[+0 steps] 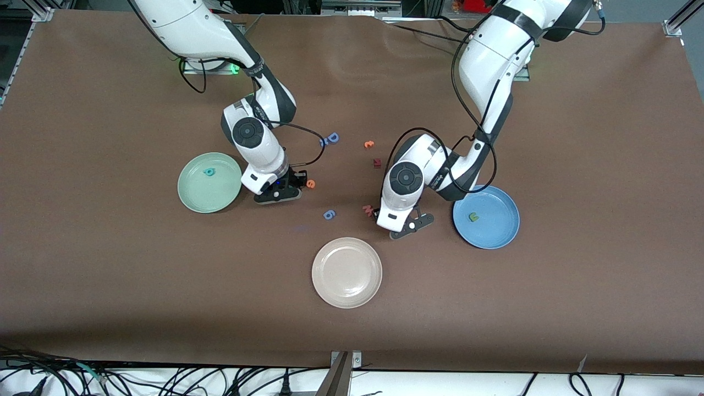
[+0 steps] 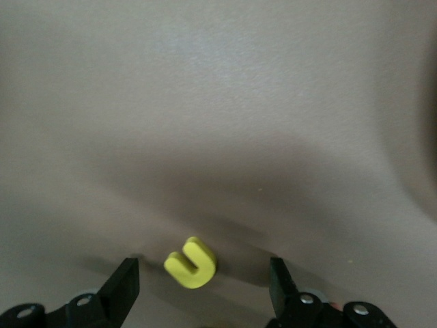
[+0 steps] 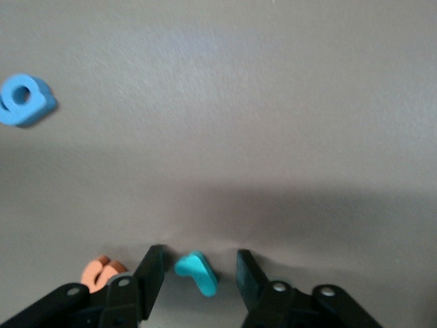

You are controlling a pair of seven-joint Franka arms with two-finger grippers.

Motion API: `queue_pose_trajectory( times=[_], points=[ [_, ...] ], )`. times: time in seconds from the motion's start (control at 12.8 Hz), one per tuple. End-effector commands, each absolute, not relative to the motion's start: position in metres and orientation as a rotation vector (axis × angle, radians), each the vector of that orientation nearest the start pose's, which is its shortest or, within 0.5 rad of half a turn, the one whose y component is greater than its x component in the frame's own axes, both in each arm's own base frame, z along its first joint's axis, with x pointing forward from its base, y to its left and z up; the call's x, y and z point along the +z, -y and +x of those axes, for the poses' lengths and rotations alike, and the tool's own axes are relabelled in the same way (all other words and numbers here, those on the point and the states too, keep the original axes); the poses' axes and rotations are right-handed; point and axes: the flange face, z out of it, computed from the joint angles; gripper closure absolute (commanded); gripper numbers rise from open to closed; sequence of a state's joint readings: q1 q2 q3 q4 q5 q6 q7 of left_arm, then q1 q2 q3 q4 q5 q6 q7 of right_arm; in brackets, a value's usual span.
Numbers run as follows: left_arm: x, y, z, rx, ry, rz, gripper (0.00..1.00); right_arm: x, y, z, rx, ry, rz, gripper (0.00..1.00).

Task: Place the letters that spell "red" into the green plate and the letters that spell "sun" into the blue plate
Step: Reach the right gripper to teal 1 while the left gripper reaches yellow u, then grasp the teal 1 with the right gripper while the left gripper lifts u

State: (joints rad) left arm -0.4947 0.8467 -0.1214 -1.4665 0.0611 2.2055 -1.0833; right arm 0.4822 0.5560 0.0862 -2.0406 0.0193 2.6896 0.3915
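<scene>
Both arms are down at the worktop, each hand straddling one foam letter. The right hand, left of centre in the front view just beside the green plate, has its fingers apart around the thin teal "r", gaps on both sides; nothing is clenched. The orange "e" lies just outside one finger. The left hand, right of centre between the cream-white plate and the blue plate, stands wide with a yellow arch letter between its fingers, untouched. One teal letter already lies in the green plate, one green letter in the blue plate. The step in hand, by my judgement, is the grasp itself on each side. Next move: close squarely on each letter, lift clear, carry over the adjacent plate, release. Risk noted: the orange "e" may be nudged by the right hand's finger. The blue "D", dark red letter, pink letter and blue round letter stay where they are.
</scene>
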Motion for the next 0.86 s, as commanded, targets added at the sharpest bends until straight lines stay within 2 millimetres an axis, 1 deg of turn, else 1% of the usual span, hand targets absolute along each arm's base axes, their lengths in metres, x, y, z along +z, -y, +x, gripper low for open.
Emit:
queue_pose_trajectory(
  times=[0.0, 0.08, 0.23, 0.31, 0.39, 0.63, 0.78],
  points=[
    [0.177, 0.394, 0.585, 0.153, 0.693, -2.983, 0.18, 0.173, -0.332, 0.518, -0.125, 0.238, -3.035, 0.53],
    [0.177, 0.394, 0.586, 0.151, 0.690, -2.984, 0.21, 0.172, -0.332, 0.518, -0.123, 0.234, -3.036, 0.53],
    [0.178, 0.392, 0.588, 0.145, 0.692, -2.985, 0.22, 0.168, -0.331, 0.516, -0.112, 0.234, -3.039, 0.53],
    [0.177, 0.392, 0.587, 0.146, 0.692, -2.984, 0.26, 0.167, -0.330, 0.516, -0.108, 0.232, -3.041, 0.53],
    [0.177, 0.392, 0.587, 0.146, 0.692, -2.984, 0.33, 0.167, -0.328, 0.517, -0.102, 0.228, -3.044, 0.53],
    [0.177, 0.388, 0.591, 0.140, 0.700, -2.980, 0.32, 0.162, -0.326, 0.513, -0.060, 0.216, -3.059, 0.53],
    [0.180, 0.388, 0.594, 0.130, 0.699, -2.985, 0.32, 0.162, -0.326, 0.513, -0.051, 0.216, -3.062, 0.53]
  ],
)
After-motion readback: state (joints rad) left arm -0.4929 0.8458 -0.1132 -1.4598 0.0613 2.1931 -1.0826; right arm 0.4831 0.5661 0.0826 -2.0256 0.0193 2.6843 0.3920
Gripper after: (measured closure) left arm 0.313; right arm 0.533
